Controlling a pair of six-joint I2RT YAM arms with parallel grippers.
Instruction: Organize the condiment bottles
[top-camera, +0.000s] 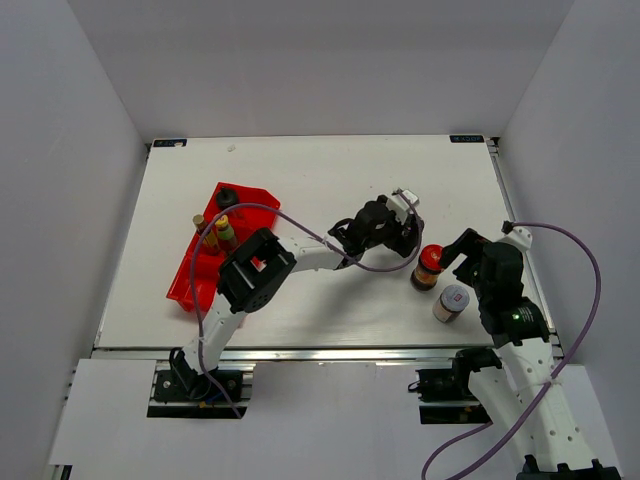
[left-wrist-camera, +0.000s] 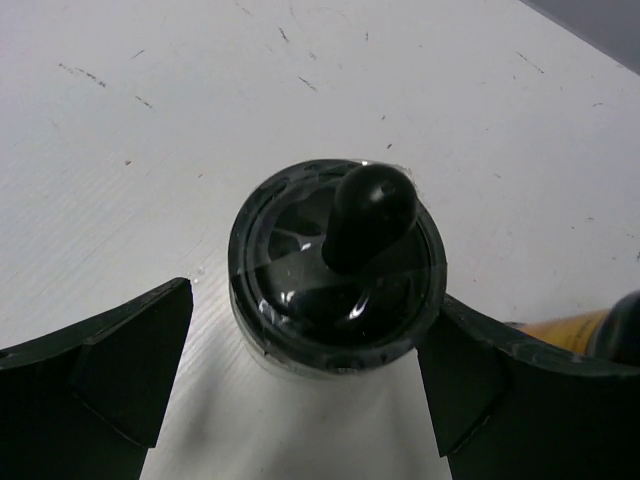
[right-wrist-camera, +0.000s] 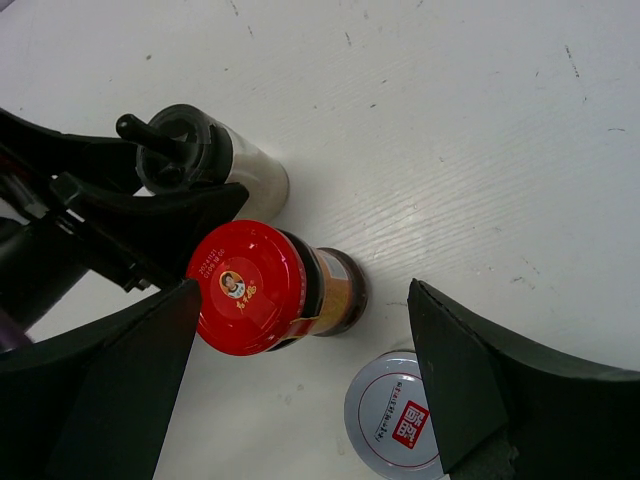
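Left tool hangs over mid-bench beside a red-capped jar and a white-capped jar, while three bottles stand in the red tray. From its wrist, the fingers stand apart on either side of a black-capped bottle, not clamped on it. Seen from its own wrist, the right tool is likewise spread wide, the red-capped jar between its fingers.

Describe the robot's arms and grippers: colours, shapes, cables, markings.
The left arm and right arm have white links and boxy black joint housings; a thin purple cable trails along each. The left gripper and right gripper have broad, wedge-shaped black fingers. A small green light shows on the right arm.
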